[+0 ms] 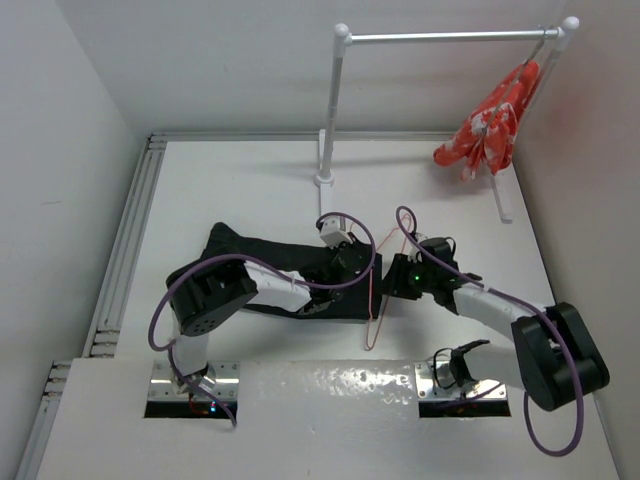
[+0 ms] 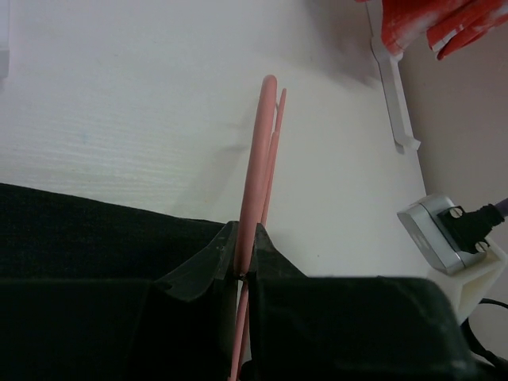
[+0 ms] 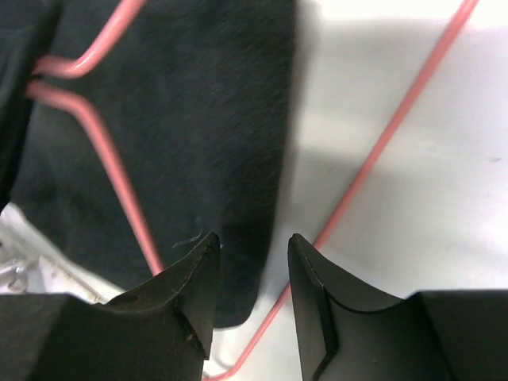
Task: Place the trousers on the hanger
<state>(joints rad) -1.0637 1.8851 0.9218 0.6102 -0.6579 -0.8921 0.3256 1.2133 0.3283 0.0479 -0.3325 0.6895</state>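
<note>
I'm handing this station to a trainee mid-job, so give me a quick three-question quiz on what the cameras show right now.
1. True or false: the left gripper is shut on the hanger.
2. Pick one: the right gripper is A) shut on the trousers, B) open at the trousers' edge, C) out of view.
3. Fill in: the orange-red garment hangs from the ___.
Key: 1 true; 2 B; 3 rail.
</note>
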